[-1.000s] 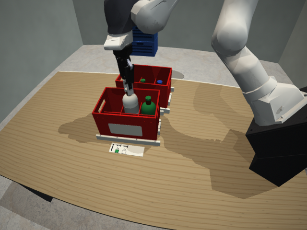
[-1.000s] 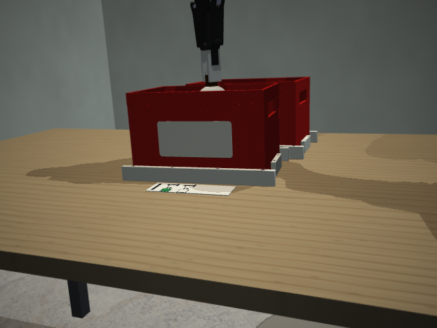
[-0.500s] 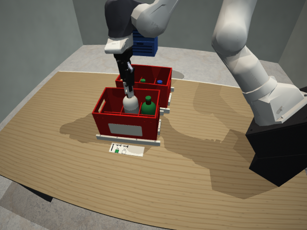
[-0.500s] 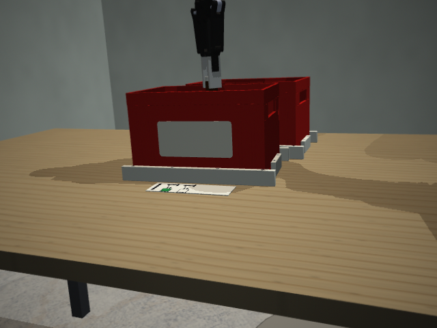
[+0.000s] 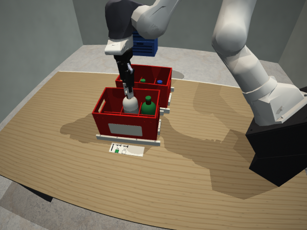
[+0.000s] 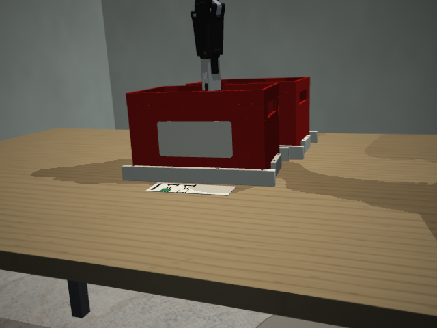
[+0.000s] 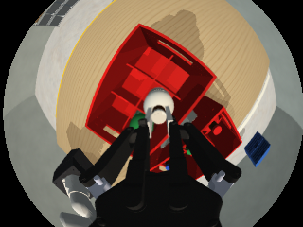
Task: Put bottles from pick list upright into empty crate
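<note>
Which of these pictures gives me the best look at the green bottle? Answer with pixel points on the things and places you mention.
The top view: the green glossy bottle (image 5: pixel 148 108) (image 7: pixel 136 120) shows its cap and shoulders there. The wrist view catches only part, beside the black jaws; in the exterior view it is out of sight.

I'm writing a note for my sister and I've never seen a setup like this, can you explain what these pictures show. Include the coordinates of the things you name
One white robot arm (image 5: pixel 259 66) ends in a black two-fingered gripper (image 5: pixel 128 91) (image 6: pixel 211 76) (image 7: pixel 158 113). The first picture looks down across the table from above, the second comes from beside it, and the third from the robot's wrist, looking past the fingers.

On the wooden table stand two red crates. The nearer crate (image 5: pixel 126 126) (image 6: pixel 144 141) (image 7: pixel 111 76) holds a green bottle (image 5: pixel 148 109) (image 7: pixel 137 120), and the gripper grips a white bottle (image 5: pixel 130 105) (image 7: pixel 158 100) by its neck, lowered inside. The farther crate (image 5: pixel 165 95) (image 6: pixel 302 116) (image 7: pixel 232 127) has more bottles. A paper pick list (image 5: pixel 136 150) (image 6: pixel 215 189) lies in front, showing a green and a white square.
</note>
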### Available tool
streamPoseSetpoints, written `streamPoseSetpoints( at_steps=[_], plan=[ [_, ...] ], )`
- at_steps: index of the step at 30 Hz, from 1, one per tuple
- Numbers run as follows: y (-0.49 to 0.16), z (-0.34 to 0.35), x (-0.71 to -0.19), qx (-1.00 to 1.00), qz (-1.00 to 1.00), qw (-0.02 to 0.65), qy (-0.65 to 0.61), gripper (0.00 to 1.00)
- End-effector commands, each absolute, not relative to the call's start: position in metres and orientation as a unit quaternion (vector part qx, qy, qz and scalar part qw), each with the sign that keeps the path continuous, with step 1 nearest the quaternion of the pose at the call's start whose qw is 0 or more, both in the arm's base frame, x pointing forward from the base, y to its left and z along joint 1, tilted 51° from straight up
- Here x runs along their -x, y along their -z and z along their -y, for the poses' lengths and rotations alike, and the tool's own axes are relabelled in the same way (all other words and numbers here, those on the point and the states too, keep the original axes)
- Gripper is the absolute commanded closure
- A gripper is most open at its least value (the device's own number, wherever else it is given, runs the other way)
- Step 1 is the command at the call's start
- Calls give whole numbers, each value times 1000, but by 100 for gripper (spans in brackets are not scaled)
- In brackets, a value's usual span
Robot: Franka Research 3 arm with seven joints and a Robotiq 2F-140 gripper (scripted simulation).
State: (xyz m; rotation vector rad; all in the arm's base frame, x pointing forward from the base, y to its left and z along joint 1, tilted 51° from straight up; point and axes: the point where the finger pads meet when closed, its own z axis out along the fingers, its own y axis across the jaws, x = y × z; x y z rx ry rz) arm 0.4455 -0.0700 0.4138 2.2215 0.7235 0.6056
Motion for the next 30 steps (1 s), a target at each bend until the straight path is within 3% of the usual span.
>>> streamPoseSetpoints(
  at_steps=[1,30],
  plan=[
    [-417,68,-447,-859,-279,356,-241,100],
    [-415,70,-448,-859,-279,356,-241,100]
  ],
)
